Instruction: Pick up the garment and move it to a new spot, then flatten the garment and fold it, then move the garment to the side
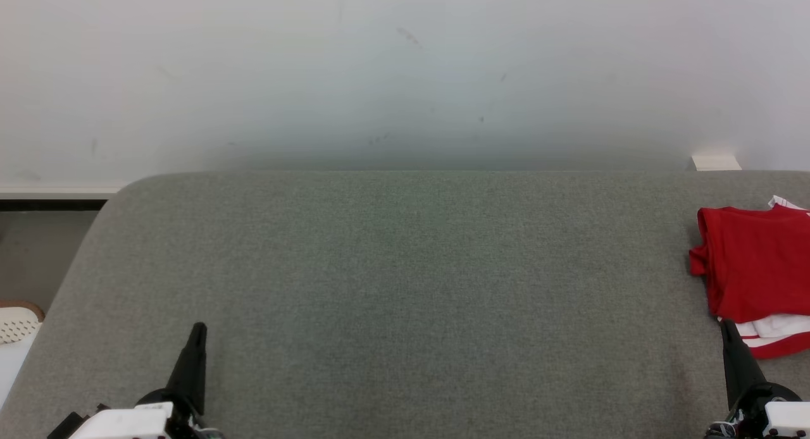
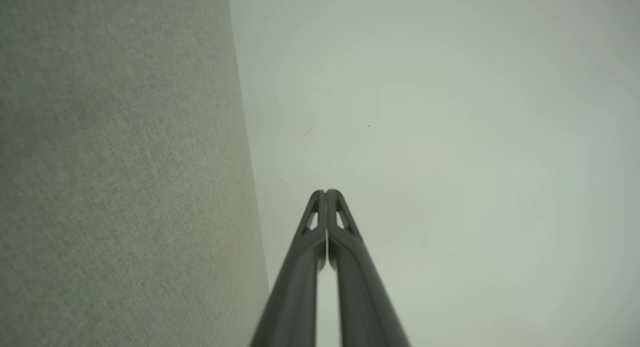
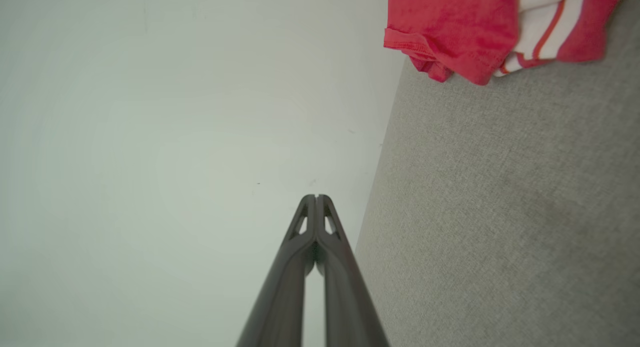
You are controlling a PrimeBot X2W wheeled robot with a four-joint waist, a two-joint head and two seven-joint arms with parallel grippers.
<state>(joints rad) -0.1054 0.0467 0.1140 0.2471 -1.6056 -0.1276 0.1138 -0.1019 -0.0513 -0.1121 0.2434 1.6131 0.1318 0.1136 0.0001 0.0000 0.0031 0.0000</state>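
You're looking at a grey fabric-covered worktop [image 1: 405, 287] with a rounded corner at ten o'clock. A loosely folded red-and-white cloth garment [image 1: 753, 262] lies on it at three o'clock.

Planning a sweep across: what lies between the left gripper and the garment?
Only bare grey surface, in the head view; the left gripper is lower left, the garment at the right edge, by the right gripper.
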